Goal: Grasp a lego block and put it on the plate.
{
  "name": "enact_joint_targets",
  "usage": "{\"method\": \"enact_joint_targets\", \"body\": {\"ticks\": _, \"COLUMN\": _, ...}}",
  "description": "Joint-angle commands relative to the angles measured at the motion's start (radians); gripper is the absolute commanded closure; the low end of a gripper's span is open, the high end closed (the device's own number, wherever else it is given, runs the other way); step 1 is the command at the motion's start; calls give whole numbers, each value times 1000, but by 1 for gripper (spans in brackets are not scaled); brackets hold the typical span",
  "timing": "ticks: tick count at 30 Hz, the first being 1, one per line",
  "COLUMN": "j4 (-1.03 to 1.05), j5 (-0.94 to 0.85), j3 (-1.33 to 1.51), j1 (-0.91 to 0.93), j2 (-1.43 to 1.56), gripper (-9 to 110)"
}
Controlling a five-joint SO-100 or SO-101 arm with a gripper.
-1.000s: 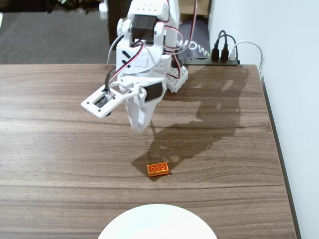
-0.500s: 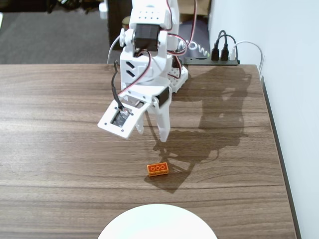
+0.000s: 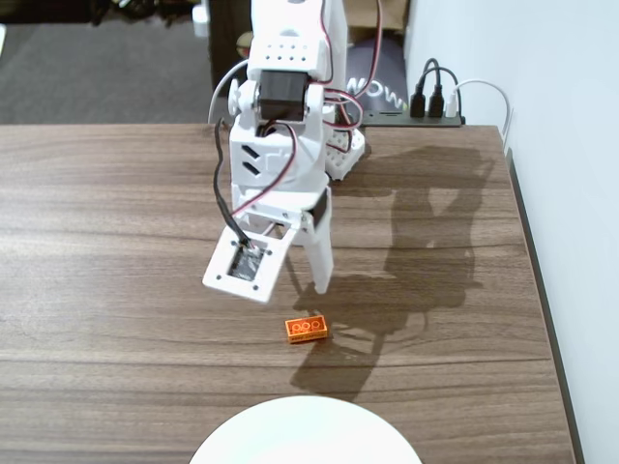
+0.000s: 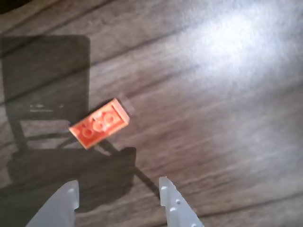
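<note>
Fingers (image 4: 173,201) spread apart, both tips showing at the bottom of the wrist view, bare wood between them, nothing held. Gripper (image 4: 118,187) hangs above the table, jaws pointing down; in the fixed view the gripper (image 3: 305,288) sits just behind the lego block, not touching it.

Lego block (image 3: 307,329): orange, studs down, flat on the table (image 3: 116,290), apart from both fingers. Wrist view has the lego block (image 4: 99,123) lying askew, above and between the fingertips, partly over the arm's shadow. It lies around mid-width of the table, toward the near edge, between gripper and plate.

Plate (image 3: 305,433): white, at the near edge, cut off by the bottom of the fixed view. Nothing on the visible part.

Arm base at the far edge, right of centre.
</note>
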Motion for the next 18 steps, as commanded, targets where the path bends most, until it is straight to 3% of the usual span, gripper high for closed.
{"method": "enact_joint_targets", "body": {"ticks": 1, "j4": -3, "j5": -9, "j3": -55, "j1": -21, "j2": -20, "gripper": 79}}
{"method": "enact_joint_targets", "body": {"ticks": 18, "j4": -80, "j5": -2, "j3": -140, "j1": -74, "j2": -245, "gripper": 79}}
